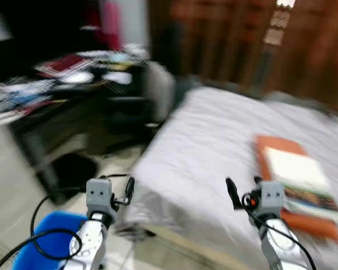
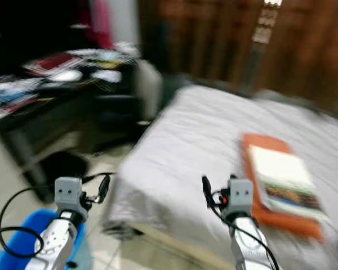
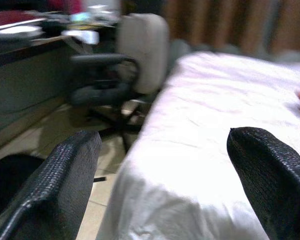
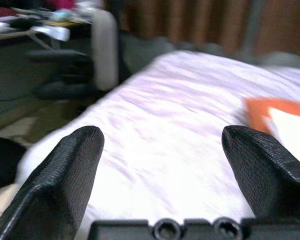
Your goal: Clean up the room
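A flat stack of books and papers (image 1: 296, 185) lies on the pale grey sheet of the bed (image 1: 214, 152), toward the bed's right side: an orange rectangular cover at the bottom, a white sheet or booklet on top of it, and a darker printed cover showing along the near edge. The stack lies flat and slightly askew to the bed's edge, its details smeared by blur. To the left, a dark desk (image 1: 56, 107) is strewn with loose papers, a red book and other pale items too blurred to tell apart.
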Available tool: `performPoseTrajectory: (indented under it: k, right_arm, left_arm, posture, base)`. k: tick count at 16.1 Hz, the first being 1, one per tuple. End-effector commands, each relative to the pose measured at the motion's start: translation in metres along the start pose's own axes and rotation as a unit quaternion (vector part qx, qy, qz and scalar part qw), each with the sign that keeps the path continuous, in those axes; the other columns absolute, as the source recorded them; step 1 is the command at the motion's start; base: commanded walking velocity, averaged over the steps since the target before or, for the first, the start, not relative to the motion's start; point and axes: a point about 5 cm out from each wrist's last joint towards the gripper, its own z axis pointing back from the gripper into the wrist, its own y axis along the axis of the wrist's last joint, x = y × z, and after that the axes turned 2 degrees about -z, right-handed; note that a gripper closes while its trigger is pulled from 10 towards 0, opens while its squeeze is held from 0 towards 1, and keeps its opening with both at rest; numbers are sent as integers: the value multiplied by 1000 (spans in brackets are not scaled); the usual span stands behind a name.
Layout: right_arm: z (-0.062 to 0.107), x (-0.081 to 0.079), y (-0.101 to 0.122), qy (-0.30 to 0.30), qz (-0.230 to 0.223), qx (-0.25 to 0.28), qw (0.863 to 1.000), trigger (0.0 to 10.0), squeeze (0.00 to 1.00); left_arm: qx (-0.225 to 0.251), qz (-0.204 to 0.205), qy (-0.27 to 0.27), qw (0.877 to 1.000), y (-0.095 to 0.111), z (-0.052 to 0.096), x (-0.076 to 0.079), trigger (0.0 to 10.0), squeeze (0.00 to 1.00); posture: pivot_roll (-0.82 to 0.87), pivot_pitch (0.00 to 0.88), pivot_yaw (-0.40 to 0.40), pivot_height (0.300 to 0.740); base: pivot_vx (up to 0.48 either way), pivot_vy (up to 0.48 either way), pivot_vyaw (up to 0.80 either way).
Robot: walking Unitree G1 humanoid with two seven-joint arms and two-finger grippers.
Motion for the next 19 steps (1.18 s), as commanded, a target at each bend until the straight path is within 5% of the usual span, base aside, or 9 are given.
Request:
performPoseTrajectory:
  k: [1, 8, 19]
  right_arm:
    - [-3, -2, 7, 6, -8, 12, 1000, 10000, 0]
    - [4, -19, -7, 73, -10, -15, 997, 10000, 0]
    - [-6, -19, 4, 97, 1, 5, 995, 10000, 0]
  left_arm:
    - [-1, -11, -4, 1000, 0, -2, 0, 10000, 0]
    - [6, 14, 9, 1000, 4, -5, 4, 10000, 0]
    - [-5, -10, -12, 1000, -4, -7, 2, 10000, 0]
  posture:
    - [24, 0, -36, 740]
    - [6, 0, -16, 740]
    - [-12, 0, -9, 740]
  base:
    - [0, 0, -744]
    - [0, -133, -720]
    - [0, -462, 0]
